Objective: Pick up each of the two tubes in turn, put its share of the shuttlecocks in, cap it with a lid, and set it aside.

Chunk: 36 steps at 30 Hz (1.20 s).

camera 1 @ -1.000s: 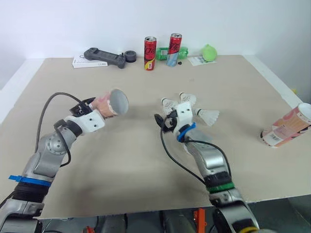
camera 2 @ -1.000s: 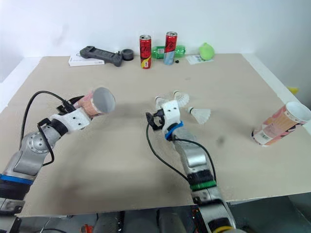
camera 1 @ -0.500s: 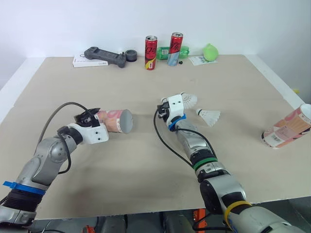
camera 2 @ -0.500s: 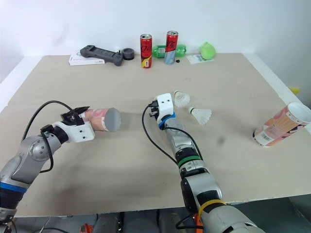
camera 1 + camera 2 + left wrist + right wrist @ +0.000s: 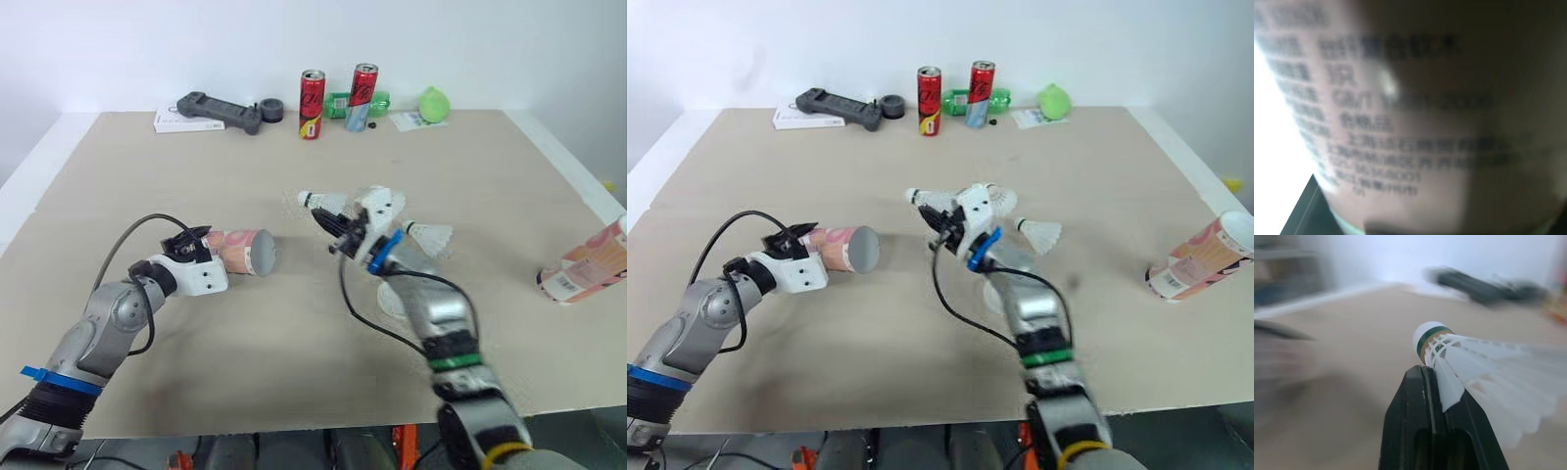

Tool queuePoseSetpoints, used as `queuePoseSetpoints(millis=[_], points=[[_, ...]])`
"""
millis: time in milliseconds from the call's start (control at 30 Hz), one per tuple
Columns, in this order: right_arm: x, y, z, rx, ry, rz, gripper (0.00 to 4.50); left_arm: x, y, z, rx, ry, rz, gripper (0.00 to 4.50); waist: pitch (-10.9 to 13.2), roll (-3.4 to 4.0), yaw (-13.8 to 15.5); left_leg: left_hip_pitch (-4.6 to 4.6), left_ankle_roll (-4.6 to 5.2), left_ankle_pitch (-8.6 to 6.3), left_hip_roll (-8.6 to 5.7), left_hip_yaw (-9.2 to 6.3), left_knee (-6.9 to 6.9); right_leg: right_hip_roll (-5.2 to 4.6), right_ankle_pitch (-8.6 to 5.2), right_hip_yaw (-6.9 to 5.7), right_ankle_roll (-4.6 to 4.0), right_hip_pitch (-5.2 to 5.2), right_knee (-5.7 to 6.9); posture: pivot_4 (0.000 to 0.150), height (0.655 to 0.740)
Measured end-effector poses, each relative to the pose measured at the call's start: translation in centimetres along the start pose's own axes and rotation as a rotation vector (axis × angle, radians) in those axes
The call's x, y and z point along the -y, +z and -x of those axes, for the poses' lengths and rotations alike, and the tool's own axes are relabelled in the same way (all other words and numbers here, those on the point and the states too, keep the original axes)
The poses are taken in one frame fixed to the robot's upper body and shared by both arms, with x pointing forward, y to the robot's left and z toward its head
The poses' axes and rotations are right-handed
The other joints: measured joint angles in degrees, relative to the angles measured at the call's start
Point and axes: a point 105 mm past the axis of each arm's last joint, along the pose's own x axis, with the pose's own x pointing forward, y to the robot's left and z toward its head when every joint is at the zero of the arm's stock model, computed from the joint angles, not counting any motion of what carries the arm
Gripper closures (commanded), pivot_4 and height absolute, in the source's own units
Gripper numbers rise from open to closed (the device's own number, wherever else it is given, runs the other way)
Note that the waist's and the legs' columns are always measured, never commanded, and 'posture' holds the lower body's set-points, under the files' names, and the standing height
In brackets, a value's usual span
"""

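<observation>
Right wrist view: shuttlecock (image 5: 1484, 366) in gripper (image 5: 1433, 378)

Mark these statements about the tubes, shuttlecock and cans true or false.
1. The left claw grips a pink cardboard tube. True.
2. The right claw is empty. False: it pinches a white feathered shuttlecock with a green-banded cork.
3. The second pink tube stands upright mid-table. False: it lies on its side near the table's right edge.
4. Two red drink cans stand upright at the far edge. True.
</observation>
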Motion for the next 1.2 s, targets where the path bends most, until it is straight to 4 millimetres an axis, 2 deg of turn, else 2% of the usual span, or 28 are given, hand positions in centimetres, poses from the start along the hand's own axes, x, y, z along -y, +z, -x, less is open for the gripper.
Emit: queuePoseSetpoints(millis=[67, 133, 233, 500, 633, 733, 833, 867, 967, 1067, 1133, 1200], points=[[-1.6, 1.3, 0.2, -0.017, 0.093, 0.036, 4.45, 0.0, 0.1, -0.3, 0.001, -0.001, 0.023, 1.52, 0.0, 0.0, -0.34, 0.17, 0.01, 0.0, 0.11, 0.06, 0.0, 0.07, -0.01, -0.01, 0.03, 0.02, 0.01, 0.15, 0.74], [-3.2, 1.7, 0.0, -0.034, 0.162, 0.048, 4.45, 0.2, 0.4, -0.6, 0.009, -0.002, 0.05, 1.52, 0.0, 0.0, -0.56, 0.29, 0.06, 0.05, 0.28, 0.09, 0.0, 0.23, -0.07, -0.03, 0.16, 0.03, 0.06, 0.15, 0.74], [-5.1, 0.6, -1.3, -0.108, 0.224, 0.094, 4.45, 0.3, 0.5, -1.1, 0.01, 0.0, 0.098, 1.52, 0.0, 0.0, -0.57, 0.35, 0.23, 0.16, 0.42, 0.09, -0.01, 0.39, 0.07, -0.03, 0.08, 0.02, 0.09, 0.15, 0.74], [-6.0, -0.9, -3.9, -0.181, 0.249, 0.191, 4.45, 0.4, 1.3, -1.7, 0.031, 0.014, 0.173, 1.52, 0.0, 0.0, -0.08, 0.26, 0.1, 0.27, 0.4, 0.13, 0.04, 0.36, 0.16, -0.01, 0.16, 0.01, 0.08, 0.15, 0.74], [-6.0, -0.2, -4.1, -0.175, 0.266, 0.212, 3.16, 0.4, 1.4, -1.7, 0.037, 0.013, 0.183, 1.52, -0.01, -0.01, -0.03, 0.25, 0.1, 0.27, 0.39, 0.12, 0.04, 0.36, 0.16, -0.01, 0.16, 0.03, 0.08, 0.15, 0.74], [-5.3, 0.3, -3.6, -0.17, 0.245, 0.185, 1.62, 0.5, 1.5, -1.7, 0.038, 0.012, 0.188, 1.52, -0.01, -0.01, -0.02, 0.25, 0.1, 0.27, 0.39, 0.12, 0.04, 0.35, 0.16, -0.01, 0.16, 0.03, 0.08, 0.15, 0.74], [-6.1, 1.1, -2.9, -0.139, 0.278, 0.153, 0.18, 0.5, 1.5, -1.8, 0.033, 0.015, 0.199, 1.52, -0.01, -0.01, -0.06, 0.27, 0.1, 0.27, 0.41, 0.1, 0.01, 0.38, 0.14, -0.01, 0.14, 0.03, 0.08, 0.15, 0.74], [-6.4, 1.2, -2.6, -0.13, 0.283, 0.126, 0.03, 0.5, 1.6, -1.9, 0.035, 0.017, 0.203, 1.52, -0.01, -0.01, -0.03, 0.27, 0.1, 0.27, 0.41, 0.09, 0.01, 0.38, 0.14, -0.01, 0.14, 0.02, 0.08, 0.15, 0.74], [-5.8, 2.2, -1.1, -0.076, 0.236, 0.021, 0.03, 0.6, 1.8, -2.0, 0.043, 0.019, 0.218, 1.52, -0.01, -0.01, 0.11, 0.21, 0.1, 0.27, 0.32, 0.07, 0.05, 0.29, 0.14, -0.01, 0.17, 0.07, 0.08, 0.15, 0.74], [-2.8, 3.2, 1.4, -0.017, 0.063, -0.039, 0.03, 0.6, 1.9, -2.1, 0.05, 0.022, 0.236, 1.52, -0.03, -0.05, 0.18, 0.21, 0.1, 0.27, 0.19, 0.09, 0.07, 0.15, 0.15, -0.01, 0.22, 0.11, 0.07, 0.15, 0.74], [-0.3, 2.6, 3.6, -0.034, -0.095, -0.043, 0.03, 0.7, 2.0, -2.2, 0.054, 0.025, 0.249, 1.52, -0.04, -0.06, 0.21, 0.22, 0.1, 0.27, 0.13, 0.09, 0.07, 0.09, 0.13, -0.01, 0.27, 0.14, 0.06, 0.15, 0.74], [2.2, 1.0, 6.3, -0.091, -0.259, -0.034, 0.03, 0.7, 2.1, -2.2, 0.056, 0.025, 0.256, 1.52, -0.04, -0.06, 0.2, 0.22, 0.1, 0.27, 0.08, 0.1, 0.06, 0.05, 0.09, -0.01, 0.33, 0.14, 0.06, 0.15, 0.74]])
